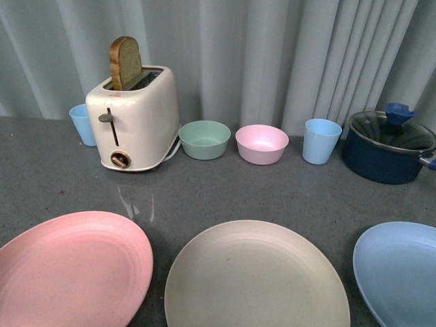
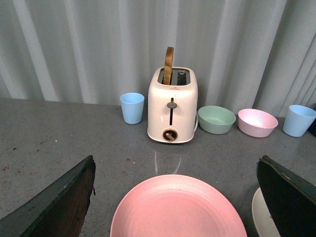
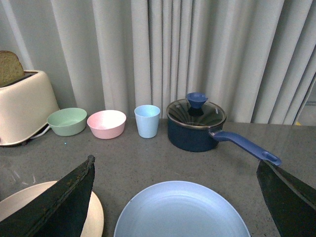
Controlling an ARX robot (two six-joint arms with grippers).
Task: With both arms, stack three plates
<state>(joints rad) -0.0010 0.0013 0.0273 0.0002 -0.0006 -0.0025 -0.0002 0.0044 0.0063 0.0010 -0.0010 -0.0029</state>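
Observation:
Three large plates lie side by side on the grey table at the front: a pink plate (image 1: 68, 269) on the left, a beige plate (image 1: 255, 276) in the middle, a light blue plate (image 1: 402, 269) on the right. No arm shows in the front view. My left gripper (image 2: 175, 197) is open and empty, its jaws wide apart, hovering over the pink plate (image 2: 177, 210). My right gripper (image 3: 175, 197) is open and empty over the light blue plate (image 3: 180, 212). The beige plate's edge shows in both wrist views (image 2: 261, 219) (image 3: 15, 205).
Along the back by the curtain stand a cream toaster (image 1: 135, 119) holding a slice of bread, a blue cup (image 1: 83, 124), a green bowl (image 1: 204, 139), a pink bowl (image 1: 261, 144), another blue cup (image 1: 321, 140) and a dark blue lidded pot (image 1: 387, 146) with a long handle (image 3: 244, 144).

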